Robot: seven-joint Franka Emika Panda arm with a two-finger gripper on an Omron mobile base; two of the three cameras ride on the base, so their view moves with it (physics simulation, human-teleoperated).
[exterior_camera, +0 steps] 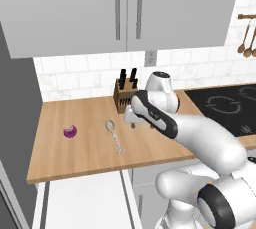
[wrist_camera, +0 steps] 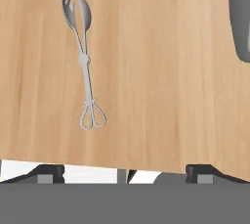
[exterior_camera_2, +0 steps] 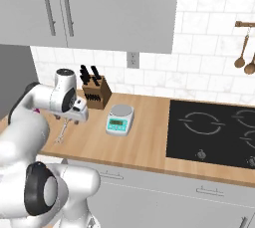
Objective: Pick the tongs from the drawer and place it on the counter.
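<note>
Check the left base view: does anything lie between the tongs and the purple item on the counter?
No. Between the tongs and the purple item, the left base view shows bare wooden counter.

One tongs, one knife block, one scale, one purple object.
</note>
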